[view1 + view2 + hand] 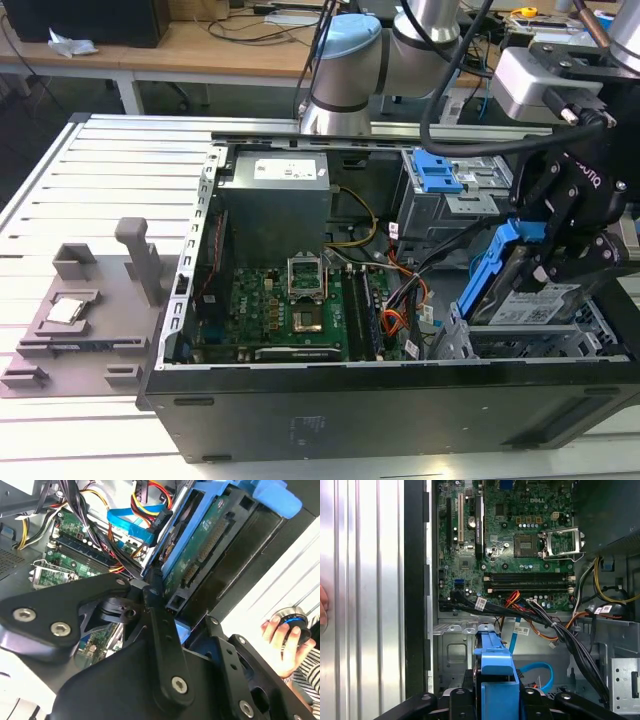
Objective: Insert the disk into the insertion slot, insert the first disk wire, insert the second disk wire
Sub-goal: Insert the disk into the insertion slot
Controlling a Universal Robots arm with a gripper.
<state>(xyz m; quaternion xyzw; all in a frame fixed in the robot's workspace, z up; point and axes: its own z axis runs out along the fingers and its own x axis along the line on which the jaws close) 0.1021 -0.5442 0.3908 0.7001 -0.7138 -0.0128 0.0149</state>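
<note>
The disk (533, 304), silver with a white-and-blue label in a bright blue carrier (488, 268), leans tilted with its lower end in the insertion slot (452, 342), the silver perforated cage at the exterior view's right of the open computer case. My gripper (556, 243) is part open around the disk's upper end. In the second wrist view a black finger (156, 611) stands at the carrier beside the disk's green circuit side (201, 544). In the first wrist view the carrier (492, 656) sits between my fingers (466, 681), above the slot's floor (452, 651). A loose blue wire (540, 672) lies nearby.
Black, orange and yellow cables (398, 312) run between the motherboard (290, 300) and the slot. A grey cage with a blue latch (437, 174) stands behind, beside the power supply (275, 195). A grey fixture (80, 310) lies at the exterior view's left. A person's hand (281, 641) rests on a knob.
</note>
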